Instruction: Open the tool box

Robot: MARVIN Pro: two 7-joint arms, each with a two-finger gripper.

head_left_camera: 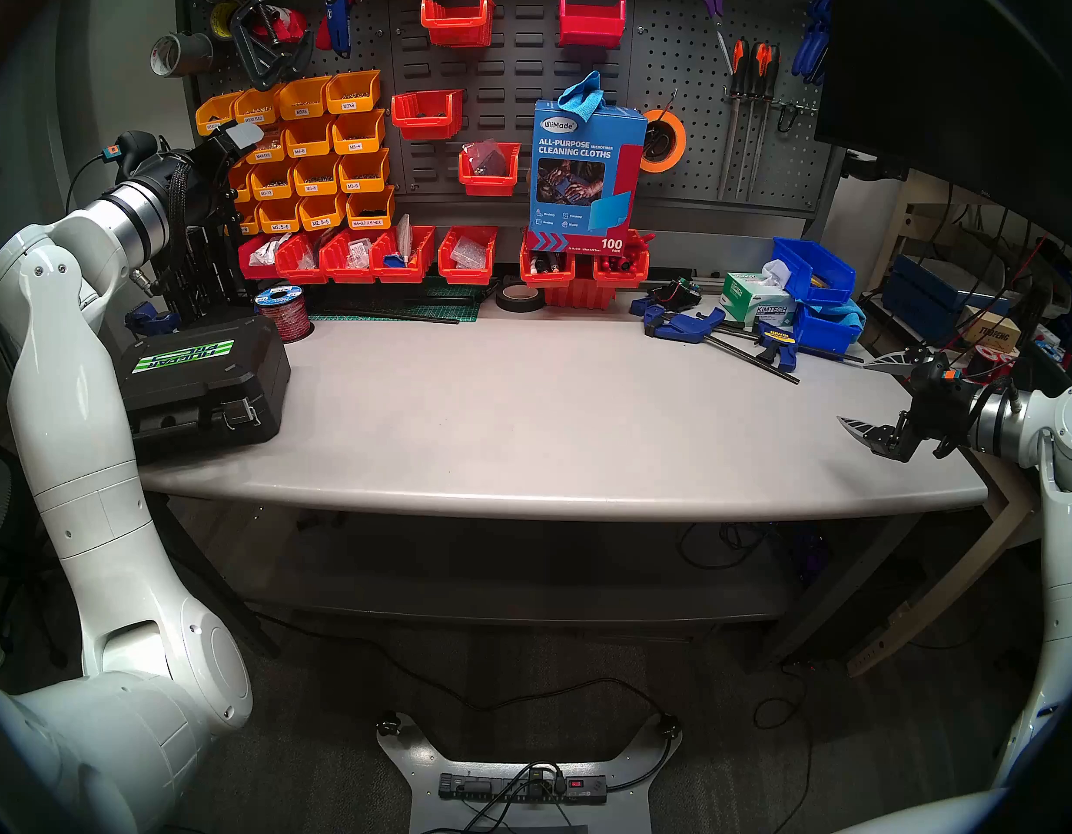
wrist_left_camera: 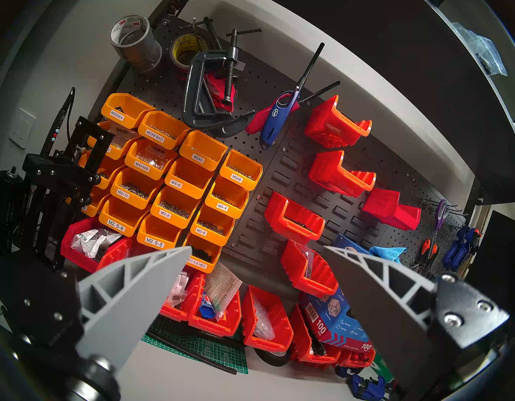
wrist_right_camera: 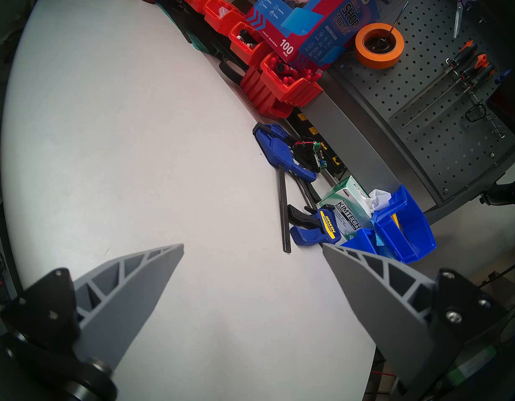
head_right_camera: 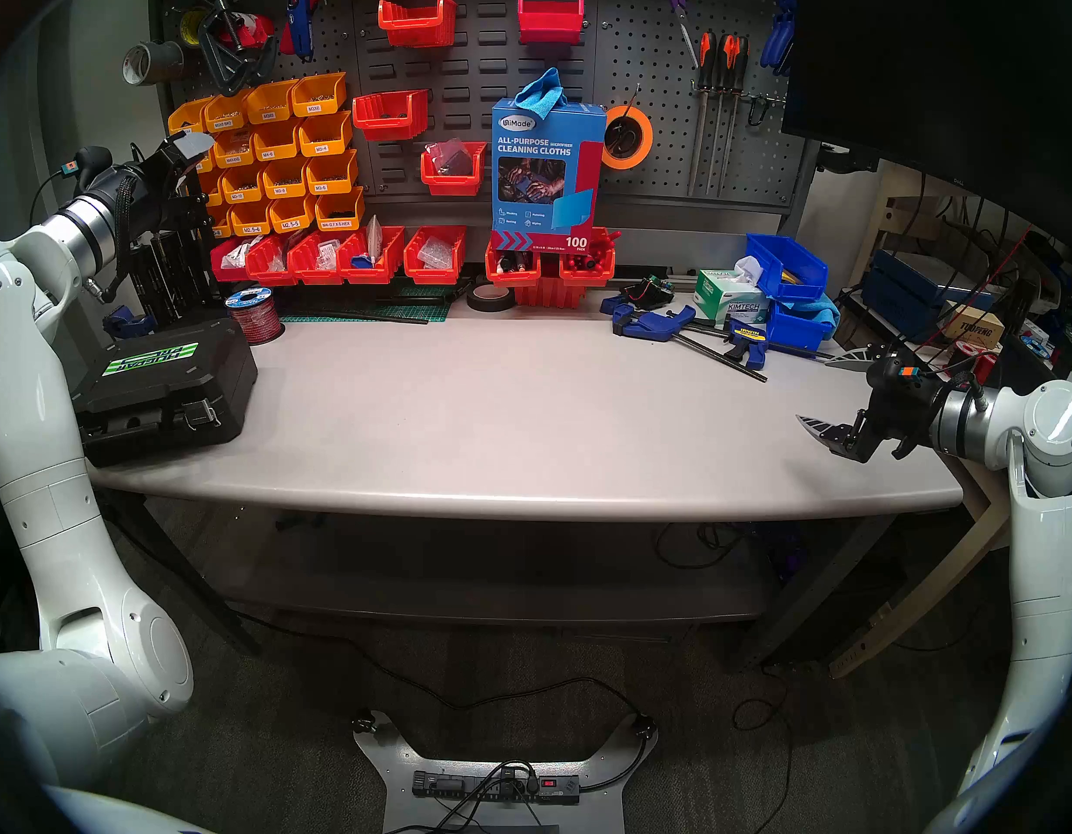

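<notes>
The black tool box [head_left_camera: 202, 381] lies at the table's left end, lid down, with a green-and-white label on top and one silver latch [head_left_camera: 241, 411] showing on its front; my left arm hides its left part. It also shows in the head stereo right view [head_right_camera: 166, 387]. My left gripper [head_left_camera: 235, 138] [wrist_left_camera: 257, 248] is open and empty, raised high above and behind the box, facing the pegboard bins. My right gripper [head_left_camera: 853, 392] [wrist_right_camera: 253, 245] is open and empty, just over the table's right end, far from the box. The right wrist view shows only a dark edge of the box at its top left; the left wrist view doesn't show it.
A red wire spool [head_left_camera: 286, 315] stands just behind the box. Blue bar clamps [head_left_camera: 720, 333], a Kimtech tissue box [head_left_camera: 756, 300] and blue bins [head_left_camera: 813, 273] lie at the back right. Orange bins [head_left_camera: 316, 153] hang on the pegboard near my left gripper. The grey table [head_left_camera: 521, 423] runs between.
</notes>
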